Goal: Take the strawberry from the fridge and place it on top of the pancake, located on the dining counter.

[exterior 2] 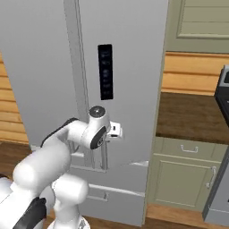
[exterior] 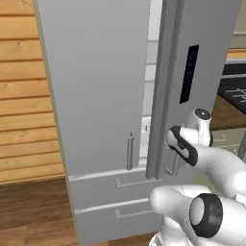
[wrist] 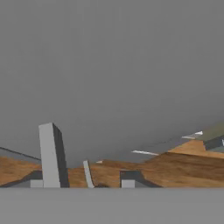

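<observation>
My gripper [exterior 2: 117, 130] at the fridge [exterior: 96, 96] right door handle [exterior: 177, 161]; right door ajar; can't tell my jaw state.

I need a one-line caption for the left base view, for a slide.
The white arm's gripper reaches the bar handle of the fridge's right door, which stands ajar above two closed drawers.

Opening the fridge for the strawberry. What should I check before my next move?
1. Fridge doors parted: ok, a narrow gap shows the pale interior.
2. Gap wide enough for the arm: not ok, likely too narrow.
3. Gripper at a door handle: ok, the bar stands by the fingertips.
4. Firm grip on that handle: cannot tell.
5. Lower drawers shut: ok.
6. Strawberry's spot inside: cannot tell.
</observation>
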Robot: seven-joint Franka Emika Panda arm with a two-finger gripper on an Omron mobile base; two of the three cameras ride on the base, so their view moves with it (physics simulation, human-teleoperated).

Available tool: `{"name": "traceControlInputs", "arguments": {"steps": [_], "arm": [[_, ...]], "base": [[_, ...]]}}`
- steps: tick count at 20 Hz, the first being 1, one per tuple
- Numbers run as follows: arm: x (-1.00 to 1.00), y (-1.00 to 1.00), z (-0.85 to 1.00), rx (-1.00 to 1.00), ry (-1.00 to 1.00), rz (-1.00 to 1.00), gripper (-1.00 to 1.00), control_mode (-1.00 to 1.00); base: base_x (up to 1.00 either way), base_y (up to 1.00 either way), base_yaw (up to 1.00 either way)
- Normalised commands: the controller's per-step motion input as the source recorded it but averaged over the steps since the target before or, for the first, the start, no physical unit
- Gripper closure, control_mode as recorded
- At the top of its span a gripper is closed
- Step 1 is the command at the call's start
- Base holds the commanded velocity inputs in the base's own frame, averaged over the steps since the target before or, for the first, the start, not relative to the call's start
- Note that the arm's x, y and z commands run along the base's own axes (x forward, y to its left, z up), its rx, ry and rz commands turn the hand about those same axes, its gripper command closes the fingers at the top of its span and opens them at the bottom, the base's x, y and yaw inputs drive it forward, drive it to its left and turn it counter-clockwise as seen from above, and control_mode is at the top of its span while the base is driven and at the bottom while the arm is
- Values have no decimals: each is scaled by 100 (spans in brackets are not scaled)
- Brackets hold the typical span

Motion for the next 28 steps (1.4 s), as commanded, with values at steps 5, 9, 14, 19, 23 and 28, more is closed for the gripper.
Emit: {"name": "traceControlInputs", "arguments": {"steps": [5, 9, 14, 19, 23, 28], "arm": [[-93, -100, -11, 0, -6, 5, 100, -100], [-67, -97, -8, 0, -5, 5, 100, -100], [-10, -80, -11, 5, -5, 7, 100, -100], [-10, -36, 0, 4, 0, 2, -100, -100], [-68, -31, 4, 5, -4, 0, -100, -100], [-100, -1, 55, -1, -7, -1, -100, -100]], "base": [[0, 0, 0], [0, 0, 0], [0, 0, 0], [0, 0, 0], [0, 0, 0], [0, 0, 0]]}}
